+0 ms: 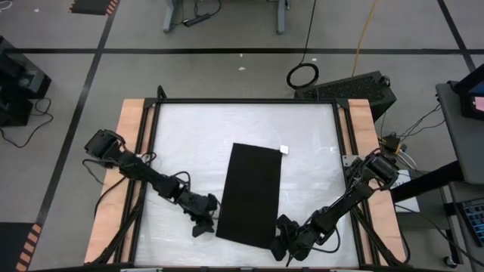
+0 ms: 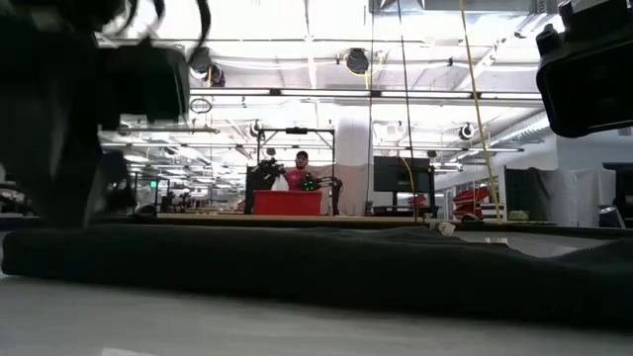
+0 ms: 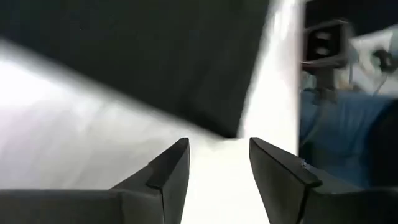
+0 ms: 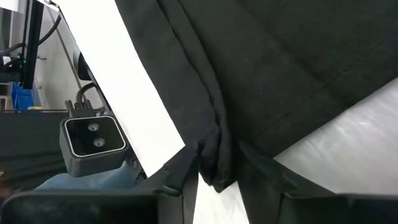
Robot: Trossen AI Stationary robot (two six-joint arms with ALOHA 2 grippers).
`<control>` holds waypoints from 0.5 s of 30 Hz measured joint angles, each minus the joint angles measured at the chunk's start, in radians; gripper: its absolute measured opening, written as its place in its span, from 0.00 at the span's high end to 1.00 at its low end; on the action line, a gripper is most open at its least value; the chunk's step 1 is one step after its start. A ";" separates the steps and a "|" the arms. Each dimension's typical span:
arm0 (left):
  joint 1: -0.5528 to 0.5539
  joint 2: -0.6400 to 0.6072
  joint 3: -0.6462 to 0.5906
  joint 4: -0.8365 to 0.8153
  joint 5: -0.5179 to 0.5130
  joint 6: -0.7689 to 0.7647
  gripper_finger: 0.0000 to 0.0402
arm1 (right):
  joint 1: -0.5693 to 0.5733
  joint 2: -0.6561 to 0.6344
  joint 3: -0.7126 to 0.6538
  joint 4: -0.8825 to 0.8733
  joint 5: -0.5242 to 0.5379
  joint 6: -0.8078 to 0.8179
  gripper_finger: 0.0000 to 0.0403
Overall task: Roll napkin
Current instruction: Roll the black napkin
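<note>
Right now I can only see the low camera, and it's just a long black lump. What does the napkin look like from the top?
Observer: From above, the napkin is a flat, long rectangle on the white table, not rolled up.
Operator: Where's its little white tag?
Observer: The tag pokes out at the far right corner.
Operator: Is the left gripper holding it?
Observer: No. The left gripper is open with nothing between its fingers, just off the near left corner.
Operator: And the other one?
Observer: The right gripper is at the near right corner, where the cloth is bunched up.
</note>
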 joint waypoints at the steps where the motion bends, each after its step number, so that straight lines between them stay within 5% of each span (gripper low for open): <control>1: -0.016 -0.005 0.013 -0.014 -0.030 0.055 0.57 | 0.000 0.000 0.000 0.006 0.001 -0.001 0.75; 11: -0.186 -0.006 0.088 -0.096 -0.432 0.611 0.57 | 0.000 0.001 0.000 0.039 0.003 -0.005 0.74; 15: -0.212 0.016 0.101 -0.084 -0.455 0.757 0.57 | 0.000 0.001 0.000 0.042 0.002 -0.005 0.74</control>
